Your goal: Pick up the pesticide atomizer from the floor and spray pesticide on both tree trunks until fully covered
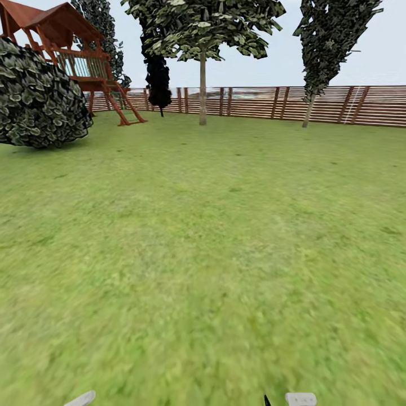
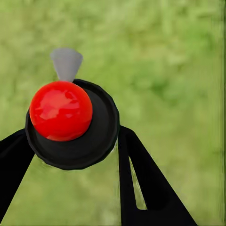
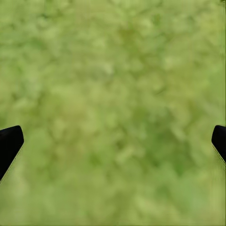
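In the left wrist view my left gripper (image 2: 70,148) is shut on the pesticide atomizer (image 2: 96,136), seen end-on as a round black body with a glossy red dome and a light grey trigger head (image 2: 66,62). One black finger (image 2: 141,179) presses each side of it, above blurred grass. My right gripper (image 3: 113,141) is open wide over bare lawn, with nothing between its dark fingertips (image 3: 9,143). The task's trees and their trunks are in view ahead, and I see no pesticide specks.
The garden lawn (image 1: 203,237) stretches ahead to a brown slatted fence (image 1: 316,104). A big dark bush (image 1: 36,98) and a red wooden playset (image 1: 84,62) stand at the far left. Two slim pale-trunked trees (image 1: 202,90) rise by the fence.
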Available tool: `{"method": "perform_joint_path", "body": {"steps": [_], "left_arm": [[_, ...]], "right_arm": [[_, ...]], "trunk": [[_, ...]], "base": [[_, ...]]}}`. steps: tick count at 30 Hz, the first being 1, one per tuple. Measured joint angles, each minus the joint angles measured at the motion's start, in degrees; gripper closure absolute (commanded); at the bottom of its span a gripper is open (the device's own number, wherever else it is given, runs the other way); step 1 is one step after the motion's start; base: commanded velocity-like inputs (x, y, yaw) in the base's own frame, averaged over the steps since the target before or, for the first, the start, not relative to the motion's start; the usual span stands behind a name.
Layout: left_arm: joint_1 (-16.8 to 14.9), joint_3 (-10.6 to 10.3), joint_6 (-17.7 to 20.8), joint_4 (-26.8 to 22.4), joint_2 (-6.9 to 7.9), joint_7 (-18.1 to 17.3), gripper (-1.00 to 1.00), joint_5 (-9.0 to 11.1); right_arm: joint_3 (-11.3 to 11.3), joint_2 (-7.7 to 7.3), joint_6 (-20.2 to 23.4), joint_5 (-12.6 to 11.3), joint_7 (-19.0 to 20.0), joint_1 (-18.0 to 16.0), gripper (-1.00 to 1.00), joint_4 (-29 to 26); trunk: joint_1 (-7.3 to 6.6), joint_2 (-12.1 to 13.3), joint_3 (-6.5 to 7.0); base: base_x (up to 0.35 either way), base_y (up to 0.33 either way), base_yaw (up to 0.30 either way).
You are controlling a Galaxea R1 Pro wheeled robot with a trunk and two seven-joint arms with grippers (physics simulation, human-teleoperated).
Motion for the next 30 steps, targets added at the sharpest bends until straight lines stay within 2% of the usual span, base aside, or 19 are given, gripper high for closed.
{"method": "perform_joint_path", "body": {"steps": [30], "left_arm": [[0.0,0.01,-0.06,0.0,0.05,0.0,1.0,0.0]], "right_arm": [[0.0,0.0,-0.02,0.0,0.0,0.0,-1.0,0.0]], "trunk": [[0.0,0.0,0.0]], "base": [[0.341,0.0,0.0]]}}
